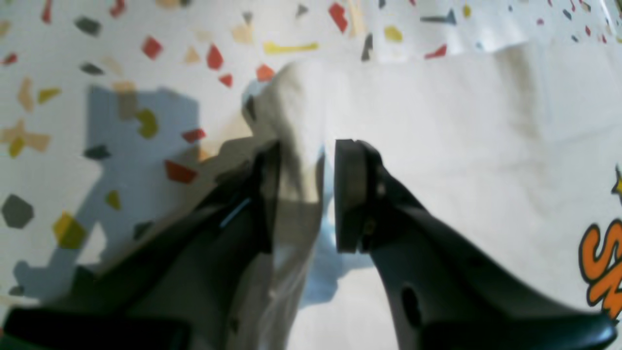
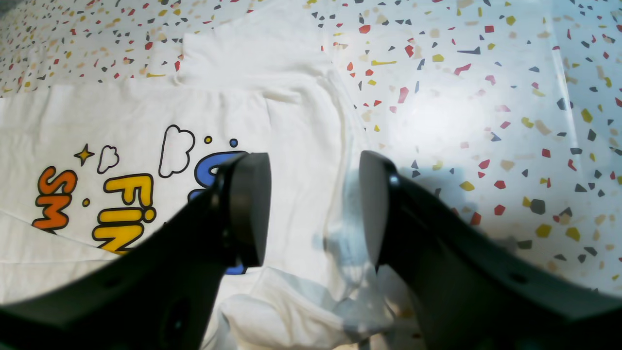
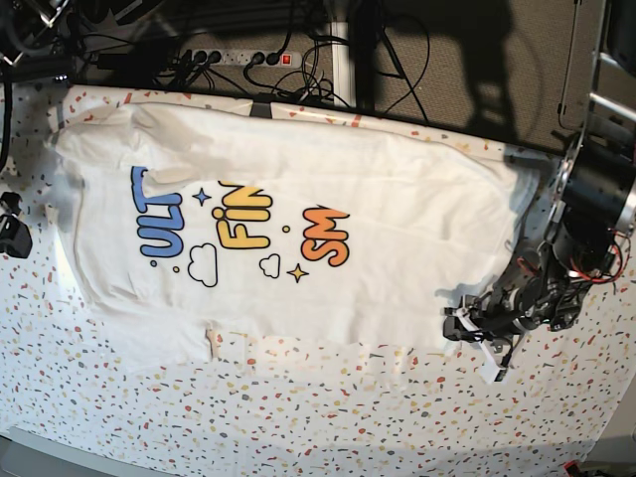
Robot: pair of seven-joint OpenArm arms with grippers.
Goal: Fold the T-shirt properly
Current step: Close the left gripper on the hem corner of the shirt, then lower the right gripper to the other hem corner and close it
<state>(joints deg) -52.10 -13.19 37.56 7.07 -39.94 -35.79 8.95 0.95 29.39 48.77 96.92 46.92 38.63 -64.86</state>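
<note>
The white T-shirt (image 3: 298, 238) lies partly folded on the speckled table covering (image 3: 298, 417), print side up, with its neck end at the left of the base view. My left gripper (image 1: 303, 189) is at the shirt's lower right hem corner (image 3: 465, 324). Its jaws are nearly together, with a raised fold of white fabric (image 1: 296, 146) standing between them, not yet pinched. My right gripper (image 2: 313, 209) is open and empty. It hovers over the shirt's neck-end edge next to the blue lettering (image 2: 209, 170). In the base view only a dark part of it (image 3: 12, 231) shows at the left edge.
A power strip (image 3: 248, 58) and cables lie beyond the table's back edge. A metal frame (image 3: 596, 99) stands at the right behind the left arm. A sleeve (image 2: 252, 48) lies flat past the right gripper. Bunched fabric (image 2: 291, 311) sits below the right gripper.
</note>
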